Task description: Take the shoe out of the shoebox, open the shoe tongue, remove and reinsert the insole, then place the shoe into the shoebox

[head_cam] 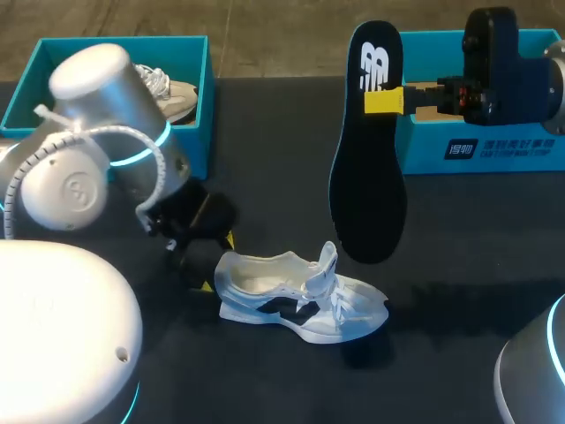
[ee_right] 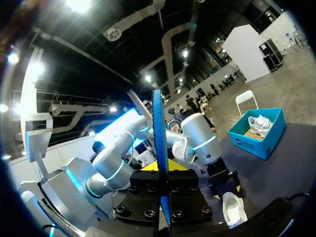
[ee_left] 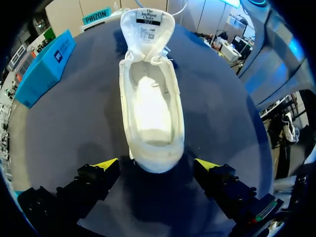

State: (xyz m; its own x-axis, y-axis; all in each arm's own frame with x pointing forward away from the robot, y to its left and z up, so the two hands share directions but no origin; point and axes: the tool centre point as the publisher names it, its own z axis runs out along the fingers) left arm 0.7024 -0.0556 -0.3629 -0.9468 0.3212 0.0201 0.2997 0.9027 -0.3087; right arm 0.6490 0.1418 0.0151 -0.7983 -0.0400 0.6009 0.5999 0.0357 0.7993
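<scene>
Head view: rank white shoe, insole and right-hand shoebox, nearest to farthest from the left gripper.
1. White shoe, heel just ahead of the left gripper.
2. Insole, held up over mid-table.
3. Right-hand shoebox, far right.

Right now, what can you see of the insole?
The insole is out of the shoe. It is a thin, flat, dark piece with a white logo near its upper end. Edge-on in the right wrist view, its rim looks blue. It hangs almost upright in the air, narrower end up, and appears clear of the shoe lying on the table below. Only the right end effector touches it, shut on its upper part.
</scene>
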